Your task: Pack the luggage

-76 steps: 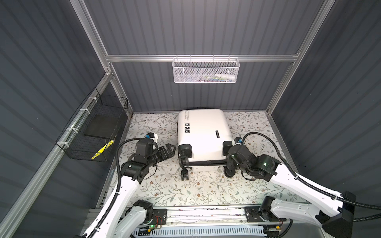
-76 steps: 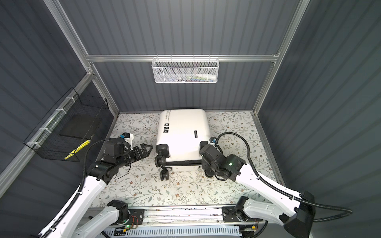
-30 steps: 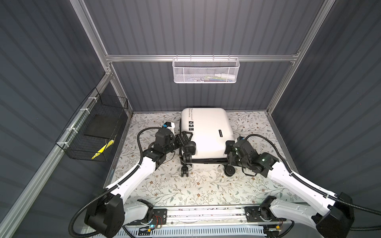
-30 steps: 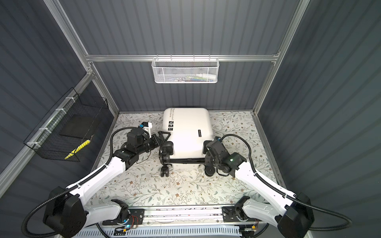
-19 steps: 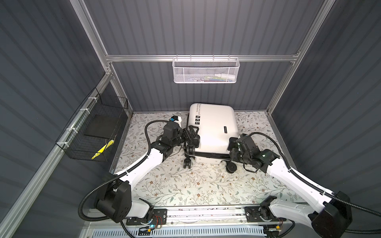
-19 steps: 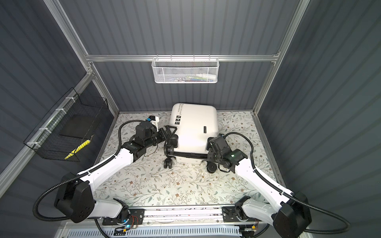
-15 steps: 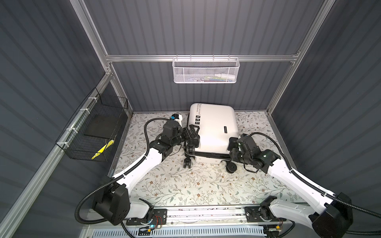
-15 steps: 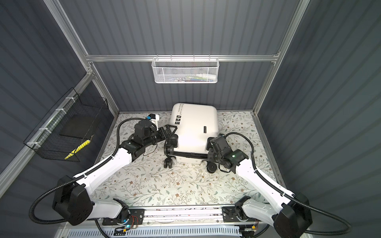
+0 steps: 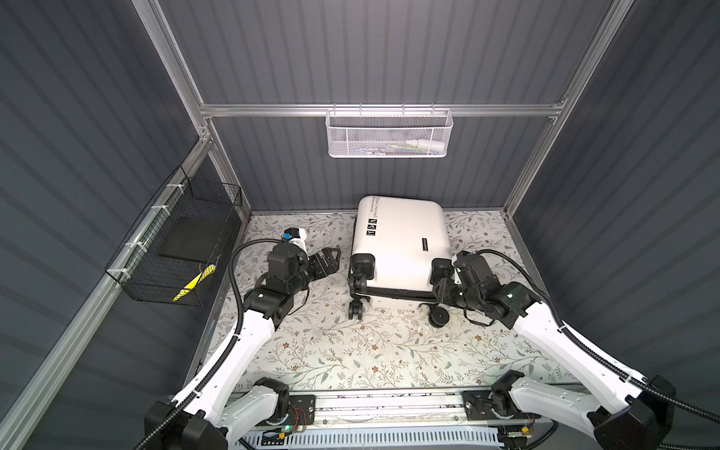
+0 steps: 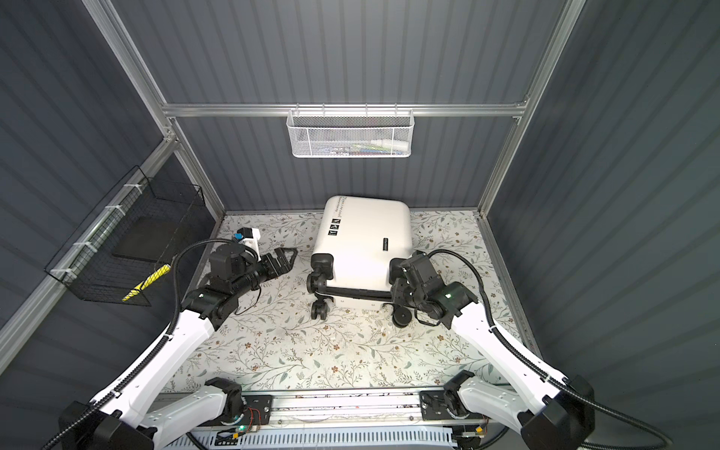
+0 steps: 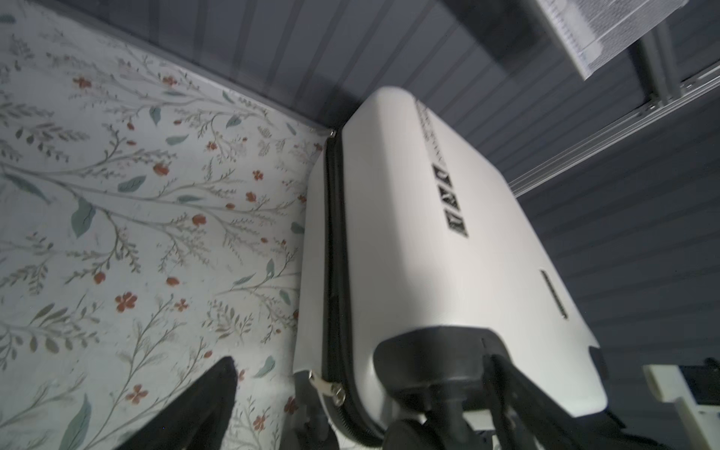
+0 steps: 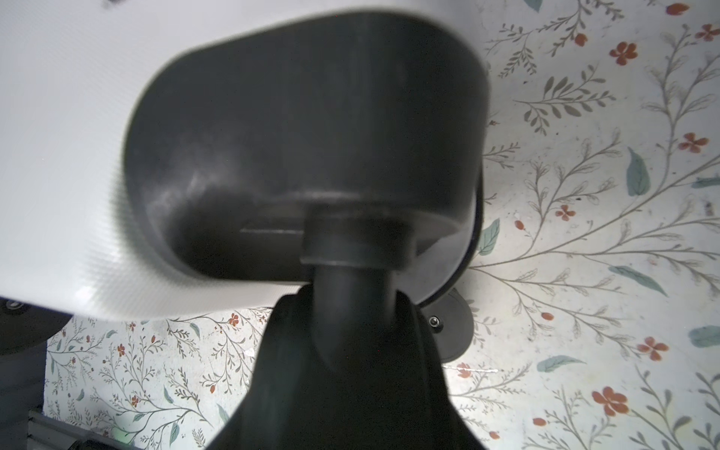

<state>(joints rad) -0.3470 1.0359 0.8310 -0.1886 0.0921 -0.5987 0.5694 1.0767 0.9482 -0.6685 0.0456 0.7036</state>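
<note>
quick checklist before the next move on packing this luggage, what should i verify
1. left gripper open, clear of the luggage: ok
2. right gripper closed around a wheel stem: ok
3. zip opened for packing: not ok, it is shut
4. luggage flat on the table: cannot tell, right corner hidden by the arm
5. gap to the back wall: cannot tell
6. contents of the white mesh basket identified: cannot tell

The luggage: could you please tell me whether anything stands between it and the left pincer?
Nothing visible does: the open left pincer is apart from the luggage, with only a strip of floral tabletop between them.
</note>
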